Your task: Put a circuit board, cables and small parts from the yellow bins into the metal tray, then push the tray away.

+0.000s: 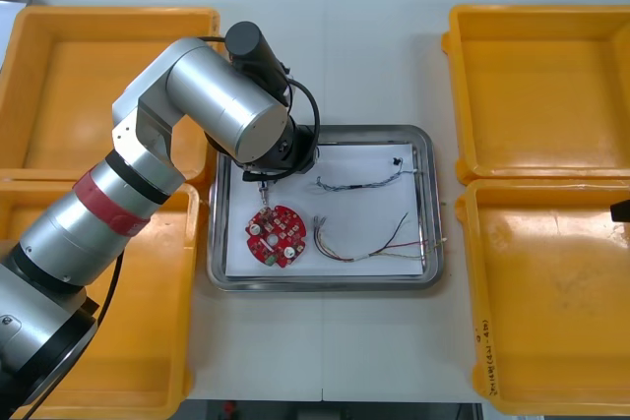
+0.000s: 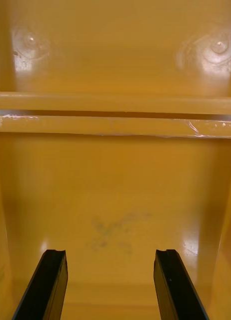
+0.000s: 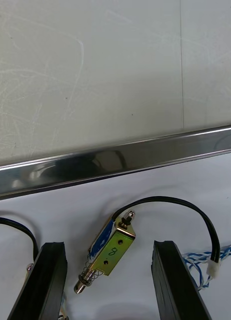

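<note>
Bins (image 1: 536, 86), at 3 and 9 o'clock of the tray: plain yellow.
Tray (image 1: 433, 213): shiny silver rim, white inside.
Circuit board (image 1: 277, 236), 7 o'clock in the tray: red, with white and silver specks.
Blue-and-white cable (image 1: 359, 182), 1 o'clock: twisted two-colour pattern.
Red-and-yellow cable (image 1: 369, 248), 5 o'clock: thin loose strands.
Small part (image 3: 113, 250): brass-yellow frame, blue coil, silver spring.
Black cable (image 3: 175, 202): ends in a white plug (image 3: 214, 268).
Left gripper (image 3: 108, 245): fingers (image 3: 48, 280) black.
Left arm (image 1: 212, 95): silver, with a red band.
Table (image 1: 374, 56): pale grey.

The metal tray (image 1: 325, 284) sits mid-table (image 1: 384, 56), between two left bins (image 1: 59, 95) and two right bins (image 1: 541, 86). In it the circuit board (image 1: 276, 236) lies near-left. To its right, one cable (image 1: 366, 180) lies behind a second cable (image 1: 369, 243). A small metal part (image 3: 109, 250) lies by the far rim, between the left gripper (image 3: 108, 244) fingers.
</note>
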You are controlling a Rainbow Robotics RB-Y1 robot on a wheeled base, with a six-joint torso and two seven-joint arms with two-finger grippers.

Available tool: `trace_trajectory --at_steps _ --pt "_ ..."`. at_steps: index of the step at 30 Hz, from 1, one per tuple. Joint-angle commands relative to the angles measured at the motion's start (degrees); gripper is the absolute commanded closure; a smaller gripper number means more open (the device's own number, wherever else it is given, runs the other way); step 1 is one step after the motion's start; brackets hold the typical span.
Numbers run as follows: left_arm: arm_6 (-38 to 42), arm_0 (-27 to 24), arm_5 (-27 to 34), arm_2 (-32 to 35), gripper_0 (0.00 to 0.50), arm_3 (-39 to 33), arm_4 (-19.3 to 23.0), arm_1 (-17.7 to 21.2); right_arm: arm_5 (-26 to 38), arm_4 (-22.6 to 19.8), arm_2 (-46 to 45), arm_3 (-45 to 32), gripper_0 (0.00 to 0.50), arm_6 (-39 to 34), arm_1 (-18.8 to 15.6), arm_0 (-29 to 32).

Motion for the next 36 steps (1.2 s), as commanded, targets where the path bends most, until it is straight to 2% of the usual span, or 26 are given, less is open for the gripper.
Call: trace_trajectory --at_steps 1,10,17,30,36 --pt "0.1 0.3 -0.3 -0.6 0.0 -0.7 -0.9 -1.5 0.2 -0.8 -3.3 -2.4 0.0 0.1 -0.3 2.4" --pt "-0.2 0.1 6.8 4.5 0.0 -6.8 -0.7 -0.9 0.2 -1.7 -4.6 -2.4 0.0 0.2 -0.8 2.4" --pt "-0.2 0.2 14.3 8.3 0.0 -12.8 0.4 1.9 0.2 -1.7 -5.1 -2.4 0.0 -0.1 -1.0 2.4" --pt "-1.2 0.2 26.8 18.7 0.0 -20.2 8.3 8.8 0.2 -1.8 -4.8 -2.4 0.0 -0.3 -1.5 2.5" --pt "-1.7 1.5 26.8 21.9 0.0 -23.4 10.2 12.0 0.2 -3.2 -4.4 -2.4 0.0 -0.6 -2.5 2.4"
